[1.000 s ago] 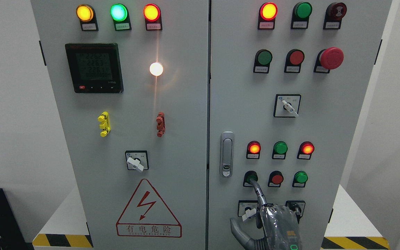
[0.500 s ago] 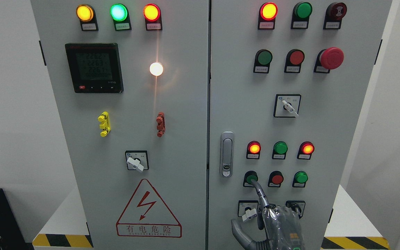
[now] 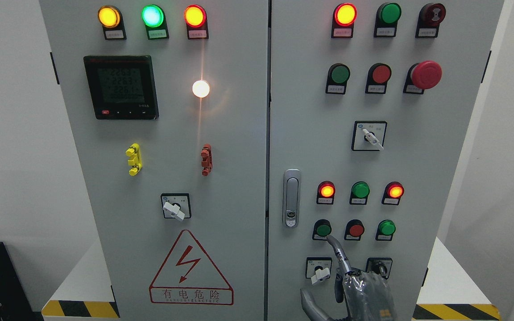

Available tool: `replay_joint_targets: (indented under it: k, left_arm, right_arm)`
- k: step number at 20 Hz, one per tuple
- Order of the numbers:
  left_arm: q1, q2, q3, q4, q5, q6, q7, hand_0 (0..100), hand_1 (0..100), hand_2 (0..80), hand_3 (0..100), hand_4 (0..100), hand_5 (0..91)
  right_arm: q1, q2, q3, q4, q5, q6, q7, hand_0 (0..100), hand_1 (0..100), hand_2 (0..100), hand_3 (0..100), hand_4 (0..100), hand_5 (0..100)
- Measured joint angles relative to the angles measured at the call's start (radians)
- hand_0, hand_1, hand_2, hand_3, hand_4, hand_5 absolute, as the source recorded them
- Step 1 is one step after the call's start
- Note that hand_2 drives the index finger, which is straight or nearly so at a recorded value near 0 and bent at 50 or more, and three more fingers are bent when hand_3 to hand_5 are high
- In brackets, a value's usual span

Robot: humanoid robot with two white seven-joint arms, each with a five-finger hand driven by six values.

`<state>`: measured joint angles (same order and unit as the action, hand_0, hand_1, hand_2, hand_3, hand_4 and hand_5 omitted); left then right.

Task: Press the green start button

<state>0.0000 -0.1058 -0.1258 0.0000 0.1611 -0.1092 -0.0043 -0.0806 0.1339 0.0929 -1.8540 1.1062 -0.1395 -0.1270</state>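
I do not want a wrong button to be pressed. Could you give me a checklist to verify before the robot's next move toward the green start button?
1. Green button, left in the lower row, in view and uncovered: ok.
2. Right hand index fingertip on that button: not ok, it sits just below the rim.
3. Red button beside it clear of the finger: ok.
4. White selector switch clear of the hand: cannot tell, they are very close.
5. Green lamp in the row above lit: not ok, looks unlit.
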Motion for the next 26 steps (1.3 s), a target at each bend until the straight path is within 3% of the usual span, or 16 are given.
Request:
replay_joint_targets:
  k: [6, 9, 12, 14, 15, 17, 18, 20, 26]
  left_arm:
    - [0.000, 0.000, 0.000, 0.000, 0.000, 0.000, 0.000, 12, 56, 0.0, 0, 0, 0.0]
    - [0.000, 0.000, 0.000, 0.000, 0.000, 0.000, 0.000, 12, 56, 0.0, 0, 0, 0.0]
    - [0.000, 0.000, 0.000, 0.000, 0.000, 0.000, 0.000, 12, 56, 0.0, 0, 0, 0.0]
    - [0.000, 0.000, 0.000, 0.000, 0.000, 0.000, 0.000, 12, 56, 0.0, 0, 0, 0.0]
    - [0.000, 0.000, 0.000, 0.000, 0.000, 0.000, 0.000, 12, 56, 0.0, 0, 0, 0.0]
    - [0.000, 0.000, 0.000, 0.000, 0.000, 0.000, 0.000, 12, 56, 0.0, 0, 0, 0.0]
    - [0.000, 0.000, 0.000, 0.000, 0.000, 0.000, 0.000, 12, 56, 0.0, 0, 0, 0.0]
    - [0.000, 0.000, 0.000, 0.000, 0.000, 0.000, 0.000, 12, 56, 0.0, 0, 0, 0.0]
    - [0.000, 0.000, 0.000, 0.000, 0.000, 0.000, 0.000, 12, 56, 0.0, 0, 0, 0.0]
  right_arm:
    - [0.045, 0.000, 0.001, -0.041, -0.074, -0.001, 0.007, 44, 30, 1, 89, 84, 98]
    - [0.060, 0.000, 0.004, -0.066, -0.146, -0.001, 0.040, 40, 27, 0, 81, 80, 88]
    - [0.068, 0.000, 0.005, -0.088, -0.223, -0.001, 0.066, 29, 26, 0, 70, 70, 77]
    - [0.072, 0.000, 0.004, -0.102, -0.268, -0.001, 0.075, 19, 26, 0, 54, 57, 65]
    - [0.073, 0.000, 0.004, -0.108, -0.293, -0.001, 0.084, 16, 26, 0, 53, 56, 64]
    - [0.076, 0.000, 0.003, -0.119, -0.344, -0.001, 0.107, 2, 26, 0, 37, 40, 48]
    - [0.077, -0.001, 0.003, -0.125, -0.368, -0.001, 0.117, 0, 26, 0, 36, 38, 47]
    - [0.078, -0.001, 0.003, -0.134, -0.421, -0.001, 0.141, 0, 22, 0, 27, 27, 32]
    - [0.105, -0.003, 0.002, -0.158, -0.570, 0.006, 0.212, 0, 12, 0, 16, 14, 18]
